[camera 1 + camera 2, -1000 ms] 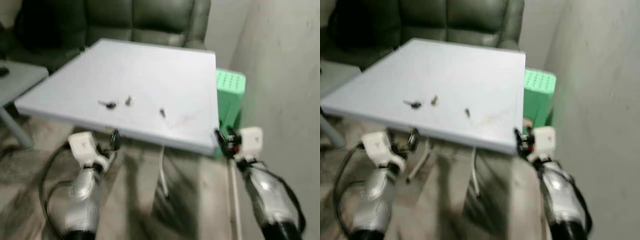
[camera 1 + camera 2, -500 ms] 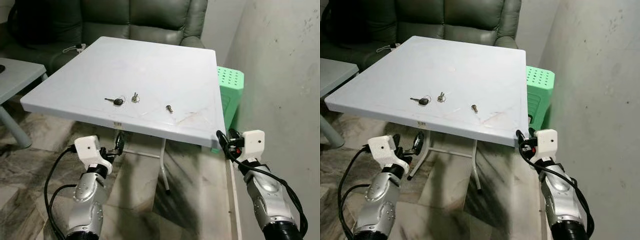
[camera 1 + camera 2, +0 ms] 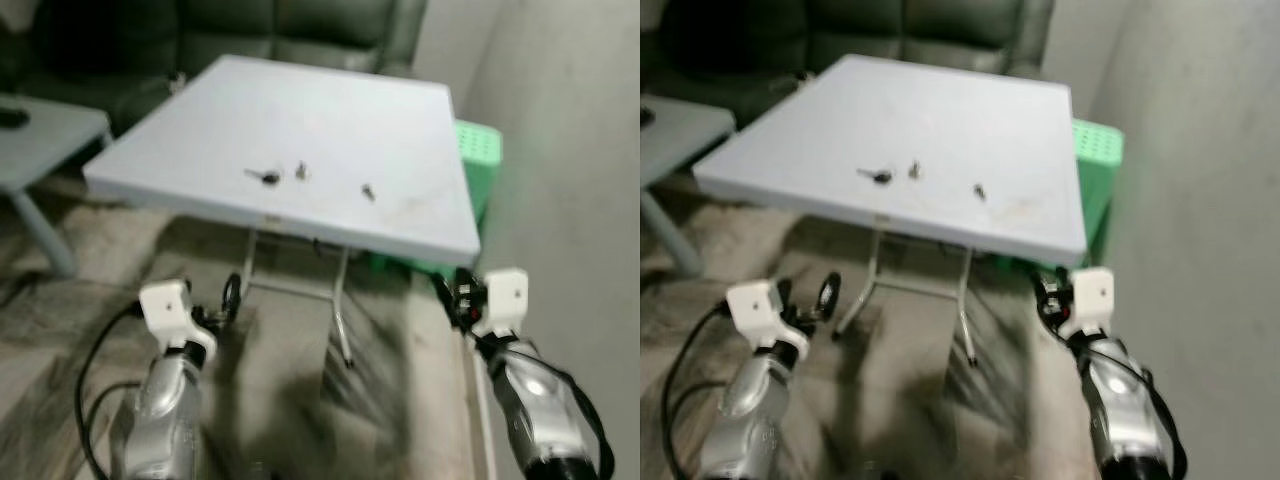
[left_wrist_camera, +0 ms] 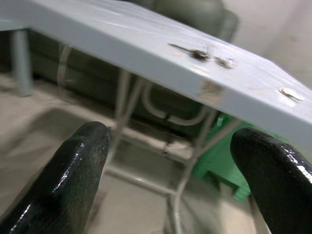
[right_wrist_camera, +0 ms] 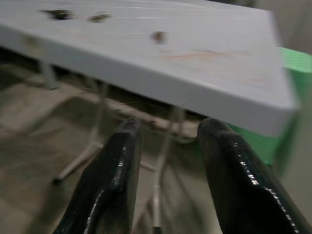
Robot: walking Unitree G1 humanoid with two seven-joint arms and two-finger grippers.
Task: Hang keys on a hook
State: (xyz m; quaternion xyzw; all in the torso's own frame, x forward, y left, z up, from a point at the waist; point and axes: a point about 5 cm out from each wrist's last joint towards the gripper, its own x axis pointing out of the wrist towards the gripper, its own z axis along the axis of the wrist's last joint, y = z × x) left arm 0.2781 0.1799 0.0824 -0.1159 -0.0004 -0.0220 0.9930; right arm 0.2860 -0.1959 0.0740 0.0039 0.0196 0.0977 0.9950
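Three small items are counted on the pale tabletop [image 3: 300, 110]: a dark-headed key [image 3: 262, 177], a second small metal piece [image 3: 301, 171] just beside it, and a third piece [image 3: 368, 191] lying apart toward the green stool [image 3: 478, 160]. The exact shapes of the other two are lost to blur, so it cannot be told whether they are keys. Two grippers are held low in front of the tabletop's near edge, about level with it. The left gripper [image 4: 170, 170] is seen with jaws wide apart; the right gripper [image 5: 165, 165] is seen with jaws slightly apart, nothing between them. A dark sofa [image 3: 250, 30] is partly cut off behind the tabletop.
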